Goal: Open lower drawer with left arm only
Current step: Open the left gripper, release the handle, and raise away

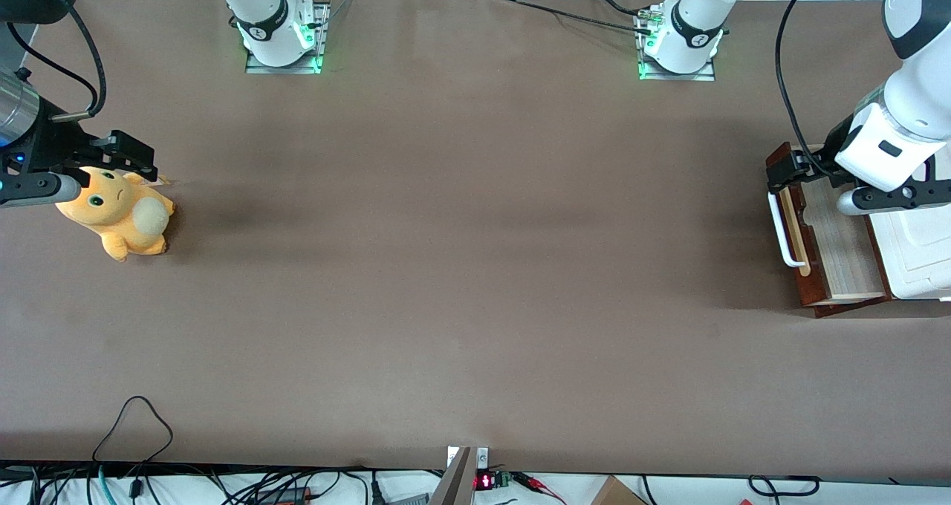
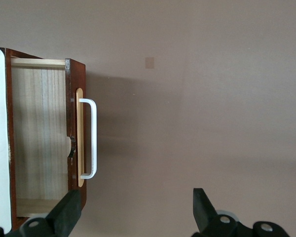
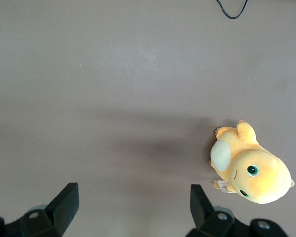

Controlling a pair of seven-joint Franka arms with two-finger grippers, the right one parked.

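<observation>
Front view shows the lower drawer (image 1: 832, 245) pulled well out of the white cabinet (image 1: 917, 252) at the working arm's end, pale inside exposed. The left arm's gripper (image 2: 138, 217) hangs above, fingers spread, holding nothing. The opening looks essentially done.

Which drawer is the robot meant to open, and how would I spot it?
Look toward the working arm's end of the brown table, where the open claw hovers. The lower drawer is pulled out there: reddish-brown front, pale wood inside, white bar handle, beside the white cabinet top.

Robotics lab: bolted arm bases (image 1: 282, 37), brown table (image 1: 461, 267), loose cables (image 1: 134, 431)
</observation>
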